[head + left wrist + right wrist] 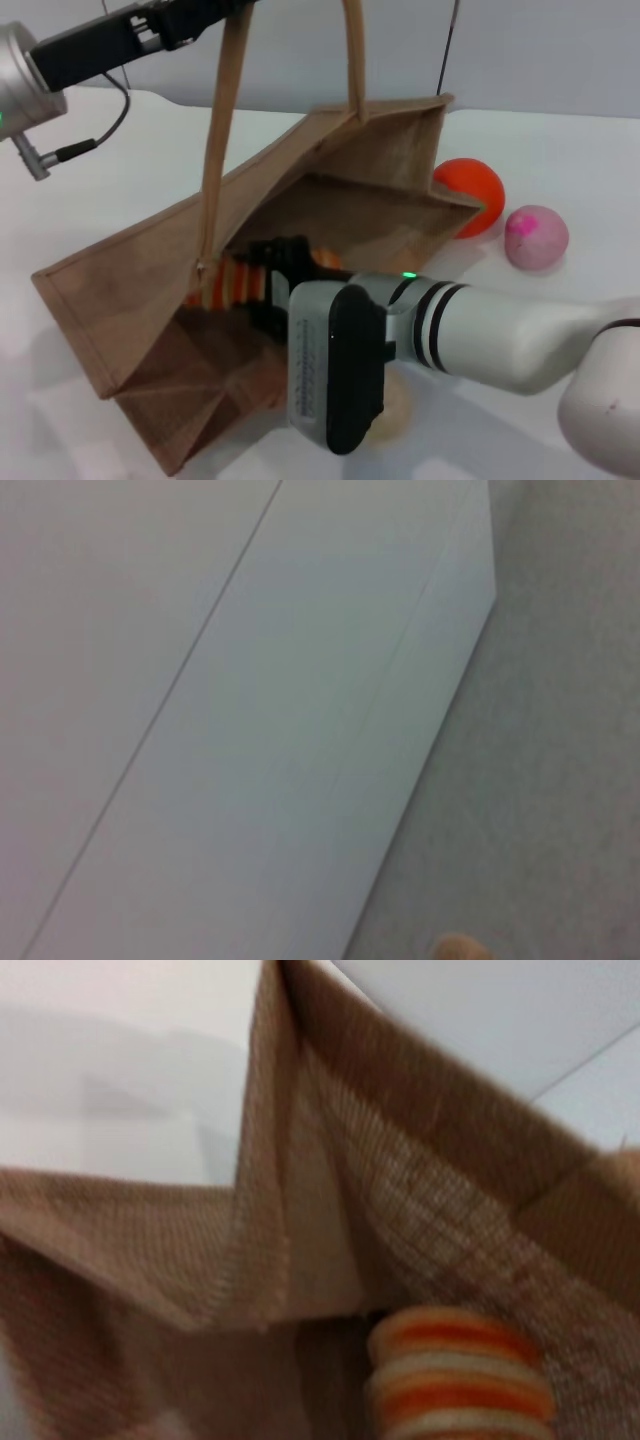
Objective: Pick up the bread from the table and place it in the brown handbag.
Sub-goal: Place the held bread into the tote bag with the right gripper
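Note:
The brown handbag lies tilted on the white table with its mouth pulled open. Its light handles run taut up to my left gripper at the top left, which is shut on them. The bread, ribbed with orange and cream stripes, is inside the bag's mouth, with my right gripper shut on it and its black fingers on either side. In the right wrist view the bread shows against the woven inner wall of the handbag. The left wrist view shows only a wall and a tan scrap.
An orange ball and a pink ball rest on the table just right of the bag. A beige bun-like lump peeks out beneath my right wrist. My right forearm crosses the lower right of the head view.

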Controlling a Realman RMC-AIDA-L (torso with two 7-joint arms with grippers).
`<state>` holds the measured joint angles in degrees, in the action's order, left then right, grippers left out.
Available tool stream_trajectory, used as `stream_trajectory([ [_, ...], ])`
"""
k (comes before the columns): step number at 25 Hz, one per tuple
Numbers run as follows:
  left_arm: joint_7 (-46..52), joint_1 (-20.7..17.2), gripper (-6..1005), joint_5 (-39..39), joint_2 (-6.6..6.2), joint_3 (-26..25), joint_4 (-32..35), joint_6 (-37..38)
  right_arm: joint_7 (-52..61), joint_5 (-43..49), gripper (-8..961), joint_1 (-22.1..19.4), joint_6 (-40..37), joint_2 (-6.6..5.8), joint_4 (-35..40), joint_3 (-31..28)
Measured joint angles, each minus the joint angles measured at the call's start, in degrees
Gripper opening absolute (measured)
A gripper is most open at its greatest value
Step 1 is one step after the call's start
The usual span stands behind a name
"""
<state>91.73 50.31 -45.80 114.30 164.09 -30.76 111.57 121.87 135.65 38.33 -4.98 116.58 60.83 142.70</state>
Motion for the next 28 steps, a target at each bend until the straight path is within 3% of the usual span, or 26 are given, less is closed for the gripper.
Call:
stream_trajectory([
  [5,0.37,0.04,206,0.0,-1.51,0.0,4.3,0.17,0.13,-6.02,438,3.08,7.77,0.0,-6.8,3.21],
  [10,0.36,-0.99,209,-0.69,-3.28,-0.04,7.78,0.55,0.51,-7.61,436,3.41,12.45,0.0,-9.54,4.59],
  [17,0.38,-2.85,213,-3.16,-3.78,-0.09,8.21,0.6,0.72,-7.7,459,2.6,18.09,0.12,-10.43,7.3],
  [22,0.29,-4.88,215,-5.36,-4.02,-0.1,7.94,0.53,0.71,-7.71,683,1.07,18.32,-0.21,-7.96,7.12],
  [28,-0.2,-7.77,219,-8.79,-4.49,-0.19,7.86,-0.08,-1.0,-6.47,850,-3.4,21.71,-0.8,-3.87,6.31],
])
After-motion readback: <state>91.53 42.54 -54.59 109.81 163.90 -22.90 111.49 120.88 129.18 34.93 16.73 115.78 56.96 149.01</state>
